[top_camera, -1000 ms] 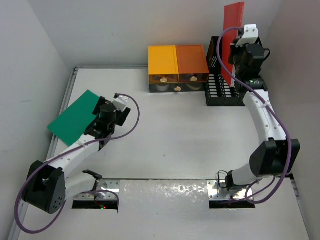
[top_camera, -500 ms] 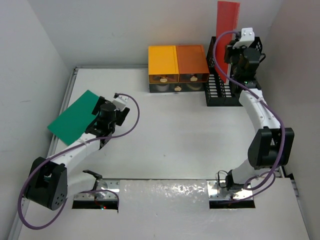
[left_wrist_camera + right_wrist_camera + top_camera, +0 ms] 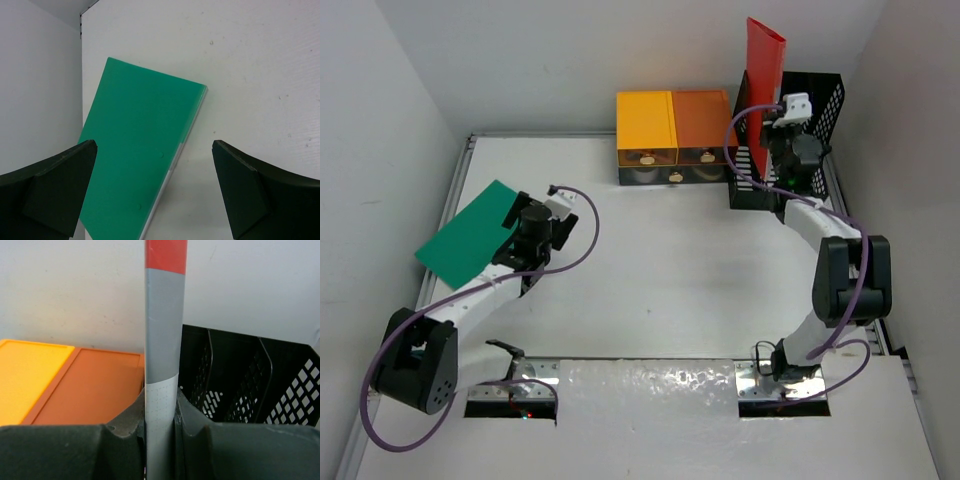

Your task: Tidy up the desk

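Overhead and wrist views of the large white flat desk (image 3: 670, 270), read left to right and located against the orange-and-yellow plastic drawer unit (image 3: 675, 135) at the desk's far edge. Well to the left of the drawer unit and nearer the arm bases, a flat green plastic folder (image 3: 465, 240) lies on the desk close to its left rail. The left gripper (image 3: 154, 147) hovers over the folder's right-hand edge with its jaws spread wide, holding nothing. Just to the right of the drawer unit stands a black mesh file rack (image 3: 825, 100). There the right gripper (image 3: 160, 407) has its jaws pressed on the grey spine of an upright red plastic folder (image 3: 763, 60), which rises above the end of the rack nearest the drawer unit. Whether the folder's lower edge has entered a slot cannot be told. Judged progress: the red folder is at the point of being filed, pending lowering and release. The green folder is ungrasped and has the whole way to the rack to travel. Roughly half the tidying appears to remain.
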